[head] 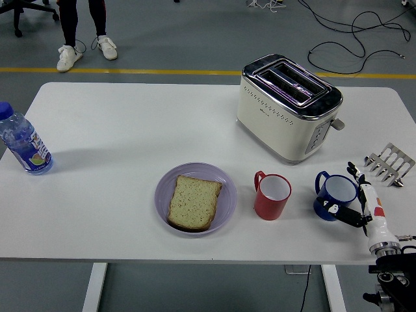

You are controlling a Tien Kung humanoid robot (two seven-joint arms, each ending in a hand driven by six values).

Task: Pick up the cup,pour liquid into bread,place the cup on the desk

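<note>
A blue cup (336, 194) stands upright on the white table (117, 130) at the right front, its handle to the left. My right hand (356, 198) is just to its right, fingers spread and holding nothing; the thumb tip is close to the cup's lower left front. A red cup (272, 195) stands left of the blue one. A slice of bread (194, 201) lies on a purple plate (221, 179) at the front middle. My left hand is out of view.
A cream toaster (289, 104) stands behind the cups. A metal toast rack (390, 164) is at the right edge, just behind my hand. A water bottle (25, 142) stands at the far left. A person's legs (81, 32) show beyond the table.
</note>
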